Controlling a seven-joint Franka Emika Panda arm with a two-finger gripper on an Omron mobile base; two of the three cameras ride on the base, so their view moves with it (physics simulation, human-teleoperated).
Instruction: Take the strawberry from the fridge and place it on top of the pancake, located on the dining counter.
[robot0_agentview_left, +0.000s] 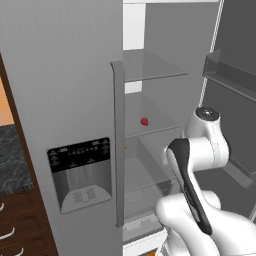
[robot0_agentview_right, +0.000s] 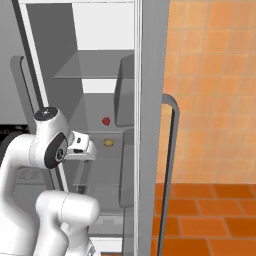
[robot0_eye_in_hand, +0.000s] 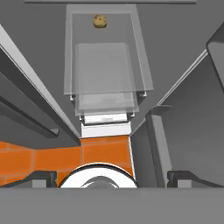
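One strawberry (robot0_agentview_left: 144, 121) is sitting on a middle glass shelf inside the open fridge (robot0_agentview_left: 70, 100) in the left base view. Right base view is showing a small yellowish item (robot0_agentview_right: 108, 143) lower. In the hand view, the gripper (robot0_eye_in_hand: 112, 178) is spreading wide, holding nothing.

The arm (robot0_agentview_left: 200, 170) is glossy white with rounded links, black joint bands and a dark-centred grey round cap.

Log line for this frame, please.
fridge open | strawberry on glass shelf, ungrasped | gripper open, facing fridge interior
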